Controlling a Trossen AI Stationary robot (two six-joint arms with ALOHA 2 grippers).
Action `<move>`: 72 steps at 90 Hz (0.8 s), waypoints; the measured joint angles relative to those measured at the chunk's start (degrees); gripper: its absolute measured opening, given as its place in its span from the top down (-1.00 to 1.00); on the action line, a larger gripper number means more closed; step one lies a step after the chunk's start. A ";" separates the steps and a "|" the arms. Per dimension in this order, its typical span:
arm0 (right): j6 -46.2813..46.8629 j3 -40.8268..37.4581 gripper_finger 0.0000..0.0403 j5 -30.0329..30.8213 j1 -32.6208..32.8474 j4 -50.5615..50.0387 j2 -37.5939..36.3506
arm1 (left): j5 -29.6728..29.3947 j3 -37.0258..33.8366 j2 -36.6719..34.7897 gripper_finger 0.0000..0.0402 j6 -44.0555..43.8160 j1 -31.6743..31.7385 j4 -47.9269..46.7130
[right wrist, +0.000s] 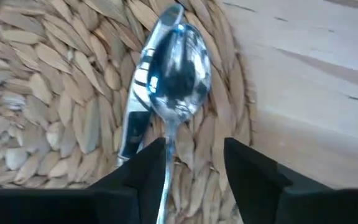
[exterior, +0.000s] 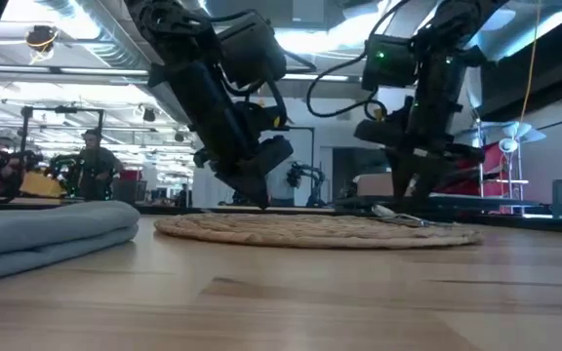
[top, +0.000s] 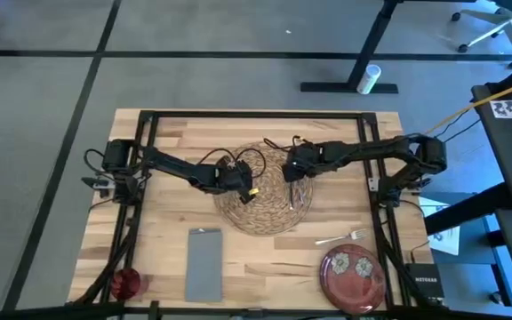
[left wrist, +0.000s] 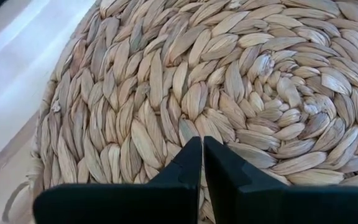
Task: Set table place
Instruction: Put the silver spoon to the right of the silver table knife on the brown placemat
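Near edge of the table (top: 265,276): red cup (top: 125,284) at the near-left corner, gray napkin (top: 204,264) just right of it, dark red plate (top: 353,275) at the near-right corner, fork (top: 340,236) just beyond the plate. None of these is on the woven mat (top: 265,197), which sits mid-table. Left gripper (left wrist: 202,163) is down at the mat's left part, fingers pressed together on nothing, tips at or just above the weave; can't tell if they touch. Right gripper (right wrist: 194,165) is over the mat's right part, fingers apart and straddling the handle of the spoon (right wrist: 176,71), which lies on the mat alongside what looks like a knife (right wrist: 134,127). Risks, as I judge them: the two pieces lie touching, so a pinch on the spoon could catch or drag the knife; the thin, shiny handle lies flat on bumpy straw, so the fingers could slip off or dig into the weave and shift the mat. If the left tips aren't pinning the mat, it could slide. The arms are close over the mat, so collision is possible.
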 joint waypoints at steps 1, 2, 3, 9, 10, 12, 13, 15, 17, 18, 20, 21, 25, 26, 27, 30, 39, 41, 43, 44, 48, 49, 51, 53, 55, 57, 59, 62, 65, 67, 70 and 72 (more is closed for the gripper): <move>-0.09 0.00 0.27 -0.01 0.00 0.09 0.05 | 0.00 0.00 0.00 1.00 -0.01 -0.01 0.00; -0.14 0.00 0.27 -0.01 0.00 0.11 0.09 | 0.00 0.00 0.00 1.00 -0.02 -0.02 0.00; -0.20 0.00 0.27 -0.01 0.00 0.11 0.13 | 0.00 0.00 0.00 1.00 -0.02 -0.02 0.00; -0.72 -0.02 0.27 0.10 0.00 0.04 0.17 | 0.00 0.00 0.00 1.00 -0.24 -0.02 -0.13; -0.87 -0.02 0.27 0.14 0.00 0.12 0.18 | 0.00 0.00 0.00 1.00 -0.25 -0.02 -0.16; -1.19 -0.02 0.27 0.32 0.00 0.31 0.25 | -0.02 0.00 0.00 1.00 -0.26 -0.02 -0.22; -1.31 -0.02 0.27 0.40 0.00 0.42 0.34 | -0.01 0.00 0.00 1.00 -0.26 -0.02 -0.23; -1.48 -0.02 0.27 0.47 0.00 0.52 0.48 | 0.00 0.00 0.00 1.00 -0.26 -0.02 -0.28; -1.75 -0.02 0.27 0.40 0.00 0.39 0.61 | 0.00 0.00 0.00 1.00 -0.24 -0.02 -0.29; -1.80 -0.02 0.27 0.37 0.00 0.25 0.65 | 0.00 0.00 0.00 1.00 -0.24 -0.02 -0.30; -2.03 -0.05 0.27 0.33 0.00 0.00 0.69 | 0.00 0.00 0.00 1.00 -0.24 -0.02 -0.33; -2.20 -0.07 0.27 0.32 0.00 -0.06 0.75 | 0.00 0.00 0.00 1.00 -0.25 -0.02 -0.35; -2.80 -0.08 0.27 0.30 0.00 0.32 1.15 | 0.00 0.00 0.00 1.00 -0.37 -0.01 -0.63; -2.95 -0.07 0.27 0.27 0.00 0.50 1.24 | -0.01 0.00 0.00 1.00 -0.46 0.00 -0.72; -3.04 -0.06 0.27 0.13 0.00 0.62 1.33 | -0.02 0.00 0.00 1.00 -0.50 -0.01 -0.81; -3.30 -0.04 0.27 -0.33 0.00 0.63 1.59 | -0.01 0.00 0.00 1.00 -0.56 -0.02 -1.04; -3.49 -0.07 0.27 -0.77 0.00 0.71 2.61 | -0.02 0.00 0.00 1.00 -0.63 -0.01 -1.34; -3.52 -0.07 0.27 -1.10 0.00 0.68 2.87 | -0.01 0.00 0.00 1.00 -0.64 0.00 -1.37; -3.59 -0.07 0.27 -1.39 0.00 0.55 3.13 | -0.02 0.00 0.00 1.00 -0.69 -0.01 -1.40; -3.67 -0.07 0.27 -1.49 0.00 0.52 3.27 | -0.01 0.00 0.00 1.00 -0.71 -0.02 -1.39; -4.18 -0.07 0.27 -1.72 0.00 0.73 3.68 | 0.00 0.00 0.00 1.00 -0.72 -0.02 -1.38; -4.30 -0.04 0.27 -1.85 0.00 0.75 3.77 | 0.00 0.01 0.00 1.00 -0.72 -0.02 -1.38; -4.37 0.00 0.27 -2.06 0.00 0.78 3.89 | 0.00 0.00 0.00 1.00 -0.72 0.00 -1.38; -4.41 0.00 0.27 -2.11 0.00 0.76 4.00 | 0.00 0.00 0.00 1.00 -0.72 -0.02 -1.38; -4.41 0.02 0.27 -2.12 0.00 0.76 4.14 | -0.01 0.00 0.00 1.00 -0.72 0.00 -1.38; -4.53 0.07 0.27 -2.15 0.00 0.76 4.22 | -0.01 0.00 0.00 1.00 -0.73 -0.02 -1.40; -4.64 0.09 0.27 -2.16 0.00 0.74 4.23 | 0.00 0.00 0.00 1.00 -0.72 -0.02 -1.40; -4.76 0.09 0.27 -2.13 0.00 0.59 4.23 | 0.00 0.02 0.00 1.00 -0.72 -0.02 -1.39; -4.78 0.09 0.27 -2.10 0.00 0.54 4.23 | 0.00 0.02 0.00 1.00 -0.73 -0.01 -1.44; -4.76 0.09 0.27 -2.05 0.00 0.45 4.23 | 0.00 0.02 0.00 1.00 -0.74 0.00 -1.50; -4.78 0.09 0.27 -1.91 0.00 0.29 4.21 | 0.00 0.02 0.00 1.00 -0.74 -0.01 -1.62; -4.78 0.09 0.27 -1.82 0.00 0.15 4.21 | 0.00 0.02 0.00 1.00 -0.74 -0.02 -1.64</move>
